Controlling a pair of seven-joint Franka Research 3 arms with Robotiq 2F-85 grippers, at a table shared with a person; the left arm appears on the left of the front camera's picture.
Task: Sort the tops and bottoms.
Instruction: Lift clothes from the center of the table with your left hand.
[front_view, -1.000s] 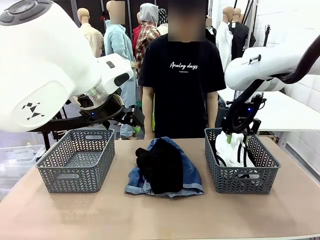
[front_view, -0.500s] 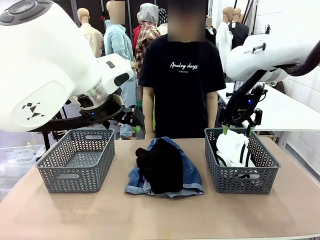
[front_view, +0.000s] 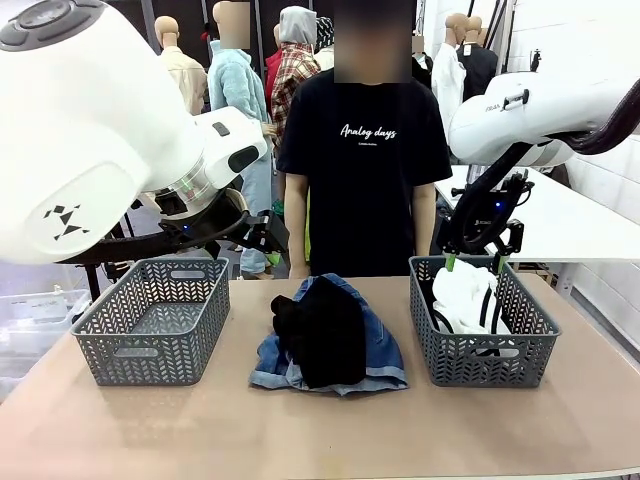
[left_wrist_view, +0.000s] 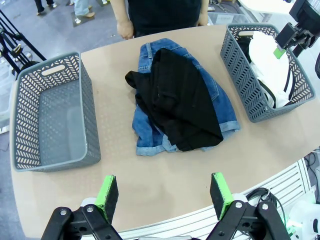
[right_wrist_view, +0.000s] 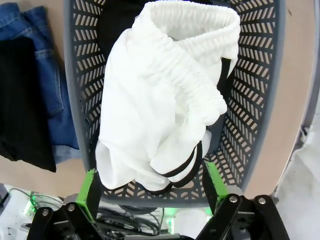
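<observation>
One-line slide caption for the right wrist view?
Open right gripper hovers over a white garment in the grey basket; a black top lies on a denim garment beside it.

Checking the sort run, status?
Left gripper open, empty. Right gripper open above right basket, white garment inside. Black top lies on denim bottoms, centre of table, untouched. Nothing blocking.

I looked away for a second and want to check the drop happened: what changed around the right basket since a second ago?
The right claw rose out of the right basket, opened and let go of the white garment, which now lies in it. The left claw, the black top on the denim and the left basket stayed put.
</observation>
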